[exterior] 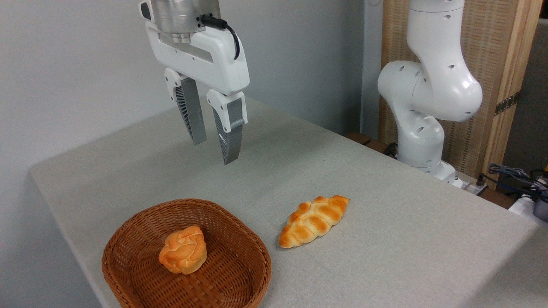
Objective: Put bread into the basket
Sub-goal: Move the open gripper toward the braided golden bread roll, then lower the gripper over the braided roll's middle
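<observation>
1. The basket (128, 256), brown woven wicker, sits at the near left of the counter (385, 205) with a small round bun (183, 249) already inside.
2. The end effector (214, 141) hangs above and behind it, fingers fully parted, holding nothing.
3. The bread (314, 221) lies on the counter just right of the basket: a long loaf, pointed ends, golden-orange braided top.
4. It looks light and probably soft; I would grip it gently across the middle, on its narrow width.
</observation>
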Controlling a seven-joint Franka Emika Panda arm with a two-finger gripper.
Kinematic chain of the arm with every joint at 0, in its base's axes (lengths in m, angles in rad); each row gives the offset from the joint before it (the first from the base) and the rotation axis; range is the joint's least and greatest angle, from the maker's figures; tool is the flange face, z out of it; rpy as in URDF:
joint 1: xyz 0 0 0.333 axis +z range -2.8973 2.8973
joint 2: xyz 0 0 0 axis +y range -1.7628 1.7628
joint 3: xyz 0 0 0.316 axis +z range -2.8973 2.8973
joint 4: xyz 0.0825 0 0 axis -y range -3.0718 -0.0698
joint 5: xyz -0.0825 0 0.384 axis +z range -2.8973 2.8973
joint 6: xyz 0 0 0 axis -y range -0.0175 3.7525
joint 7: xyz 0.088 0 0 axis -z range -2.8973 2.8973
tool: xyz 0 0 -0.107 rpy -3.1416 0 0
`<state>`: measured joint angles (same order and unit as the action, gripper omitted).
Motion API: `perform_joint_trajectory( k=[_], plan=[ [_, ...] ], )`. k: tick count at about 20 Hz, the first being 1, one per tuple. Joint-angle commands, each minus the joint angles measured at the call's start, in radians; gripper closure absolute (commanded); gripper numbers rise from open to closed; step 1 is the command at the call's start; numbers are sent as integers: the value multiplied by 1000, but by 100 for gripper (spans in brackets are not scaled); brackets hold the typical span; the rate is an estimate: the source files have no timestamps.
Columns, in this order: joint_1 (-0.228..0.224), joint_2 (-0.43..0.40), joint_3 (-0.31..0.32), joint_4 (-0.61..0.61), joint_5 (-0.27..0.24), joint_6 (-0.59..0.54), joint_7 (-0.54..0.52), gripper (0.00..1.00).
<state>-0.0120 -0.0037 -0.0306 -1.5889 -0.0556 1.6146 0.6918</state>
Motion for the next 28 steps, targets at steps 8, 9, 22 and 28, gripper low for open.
perform_joint_trajectory(
  k=[8, 9, 22, 28],
  plan=[
    [-6, 5, 32, 10, -20, 10, 23, 0],
    [-5, 5, 32, 10, -20, 10, 25, 0],
    [-8, -235, 44, -368, -12, 171, 25, 0],
    [-8, -306, 54, -545, 34, 205, 67, 0]
  ],
)
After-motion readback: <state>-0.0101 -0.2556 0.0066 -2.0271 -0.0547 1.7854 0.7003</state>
